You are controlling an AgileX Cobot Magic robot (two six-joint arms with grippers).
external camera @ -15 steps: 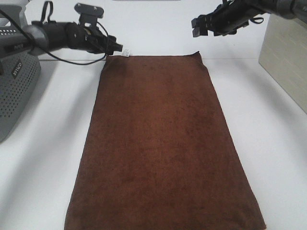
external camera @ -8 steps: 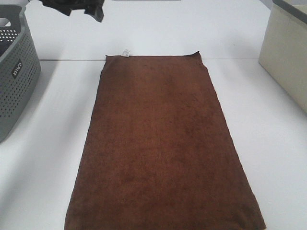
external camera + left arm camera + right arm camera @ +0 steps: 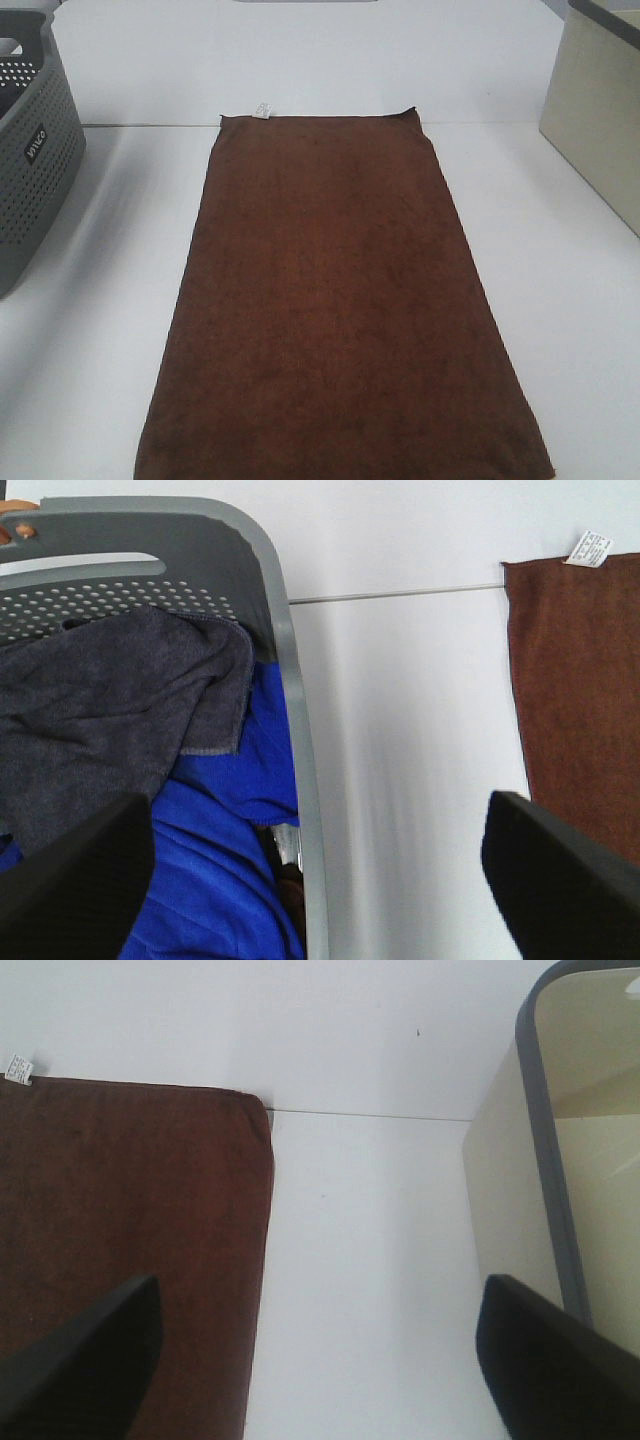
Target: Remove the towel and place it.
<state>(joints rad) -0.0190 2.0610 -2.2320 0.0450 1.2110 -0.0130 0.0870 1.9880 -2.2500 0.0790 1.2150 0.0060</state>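
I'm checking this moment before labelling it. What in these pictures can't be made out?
- Towel: its near edge is cut off by the bottom of the exterior high view.
- White tag: print too small to read in every view.
- Grey basket: the grey cloth and blue cloth hide its bottom.
- Beige bin: cropped by the frame edge in both views; contents unseen.

the table (image 3: 560,330) is seen steeply from a high front camera. each wrist camera is aimed down from well above it. the towel (image 3: 340,310) corner with its tag (image 3: 590,548) is shared.
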